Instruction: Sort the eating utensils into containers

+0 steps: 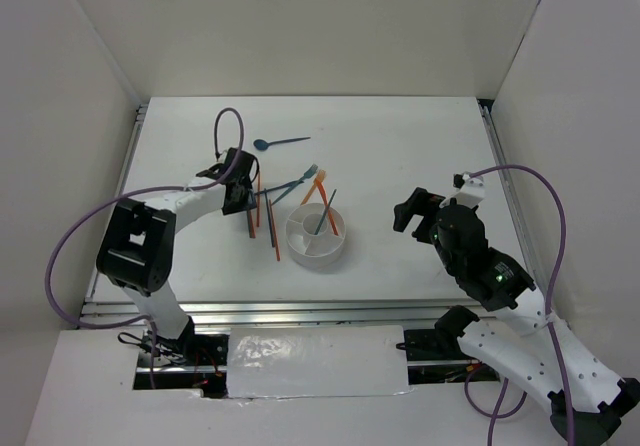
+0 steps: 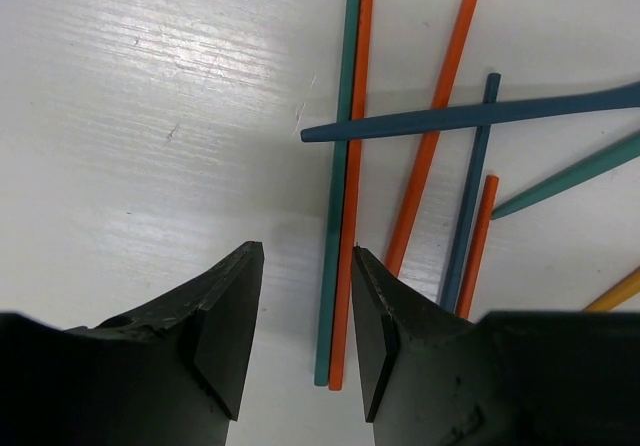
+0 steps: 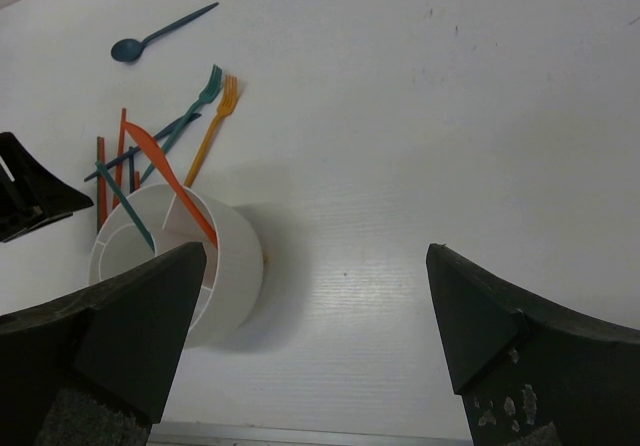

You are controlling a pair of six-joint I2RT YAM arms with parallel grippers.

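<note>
My left gripper [image 1: 246, 202] [image 2: 307, 256] hangs low over the table, jaws open. A teal chopstick [image 2: 338, 166] and an orange chopstick [image 2: 353, 166] lie side by side between the jaws, close to the right one and untouched. More chopsticks [image 2: 435, 136] and a dark blue handle [image 2: 470, 116] lie to their right. The round white container [image 1: 317, 236] [image 3: 235, 266] holds an orange piece [image 3: 170, 181] and a dark teal piece [image 3: 125, 206]. A blue spoon [image 1: 280, 143] and two forks, teal [image 1: 298, 182] and orange [image 1: 312, 184], lie behind it. My right gripper [image 1: 407, 211] [image 3: 315, 256] is wide open and empty, to the container's right.
White walls close in the table on the left, back and right. A metal rail [image 1: 300, 311] runs along the near edge. Purple cables [image 1: 232, 126] loop over both arms.
</note>
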